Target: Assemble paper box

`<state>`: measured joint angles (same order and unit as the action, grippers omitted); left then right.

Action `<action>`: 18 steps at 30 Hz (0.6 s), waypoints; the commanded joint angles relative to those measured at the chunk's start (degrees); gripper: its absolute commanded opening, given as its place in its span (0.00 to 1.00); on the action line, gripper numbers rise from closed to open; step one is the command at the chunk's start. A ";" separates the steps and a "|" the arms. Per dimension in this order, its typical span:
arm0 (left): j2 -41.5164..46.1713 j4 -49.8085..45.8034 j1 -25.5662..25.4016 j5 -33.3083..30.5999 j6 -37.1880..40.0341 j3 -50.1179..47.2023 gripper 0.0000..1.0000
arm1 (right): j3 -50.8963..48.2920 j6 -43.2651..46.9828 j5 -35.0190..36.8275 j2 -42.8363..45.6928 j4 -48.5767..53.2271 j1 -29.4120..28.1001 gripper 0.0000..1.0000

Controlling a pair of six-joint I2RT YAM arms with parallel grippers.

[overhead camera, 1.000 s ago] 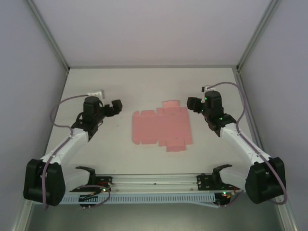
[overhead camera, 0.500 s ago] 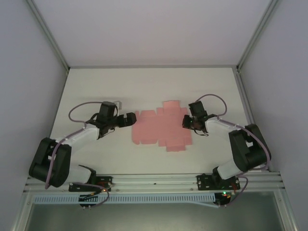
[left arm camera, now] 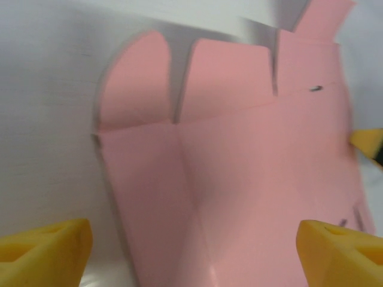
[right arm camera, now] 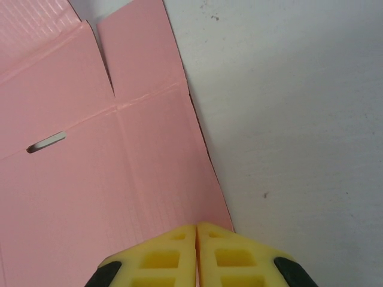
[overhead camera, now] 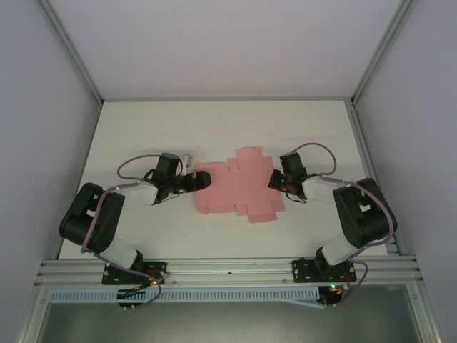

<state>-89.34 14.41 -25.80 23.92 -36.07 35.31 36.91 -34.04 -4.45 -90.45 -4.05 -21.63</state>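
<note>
The paper box [overhead camera: 239, 189] is a flat pink die-cut sheet lying mid-table, with flaps and tabs round its outline. My left gripper [overhead camera: 203, 181] is low at the sheet's left edge and open. In the left wrist view its yellow fingers [left arm camera: 45, 248] stand wide apart, straddling the sheet's left panel [left arm camera: 239, 179], whose left edge looks slightly raised off the table. My right gripper [overhead camera: 275, 182] is at the sheet's right edge and shut. In the right wrist view its tips [right arm camera: 197, 232] meet over the pink edge [right arm camera: 119, 179], nothing held between them.
The white table [overhead camera: 143, 128] is walled by grey panels at left, right and back. A metal rail [overhead camera: 228, 268] runs along the near edge by the arm bases. Both arms lie stretched low toward the sheet.
Both arms have dropped low and reached in toward the sheet. The left gripper slid right onto the sheet's left edge; the right gripper settled at its right edge. The sheet has shifted a little.
</note>
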 commanded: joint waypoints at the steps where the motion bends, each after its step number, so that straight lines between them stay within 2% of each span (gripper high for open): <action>1: -0.75 7.34 -1.04 5.31 -2.76 -1.12 0.85 | -4.04 -2.10 0.50 -3.42 6.20 0.36 0.09; 3: -0.89 7.74 -1.55 5.32 -2.94 -1.12 0.82 | -4.50 -2.47 0.29 -3.17 5.57 0.36 0.08; 5: -1.01 7.75 -1.79 5.31 -2.77 -0.82 0.75 | -4.84 -2.69 -0.16 -2.89 5.21 0.36 0.08; 10: -0.53 7.83 -1.98 4.82 -2.35 -0.18 0.29 | -5.96 -2.14 -1.41 0.11 3.64 0.38 0.09; 13: 1.17 6.09 -1.98 4.10 -0.66 0.83 0.00 | -5.16 -0.23 -2.47 4.28 4.61 0.88 0.15; 16: 4.44 3.90 -2.04 3.51 2.76 2.14 0.00 | -2.99 1.46 -3.64 10.28 7.21 1.82 0.25; 18: 7.88 2.57 -1.99 3.25 5.25 3.23 0.00 | -1.49 2.43 -5.53 15.35 8.56 2.88 0.39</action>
<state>-86.43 18.44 -27.66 27.68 -36.42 35.83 33.47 -33.95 -8.27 -80.47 -1.37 -20.29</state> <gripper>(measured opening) 0.054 0.356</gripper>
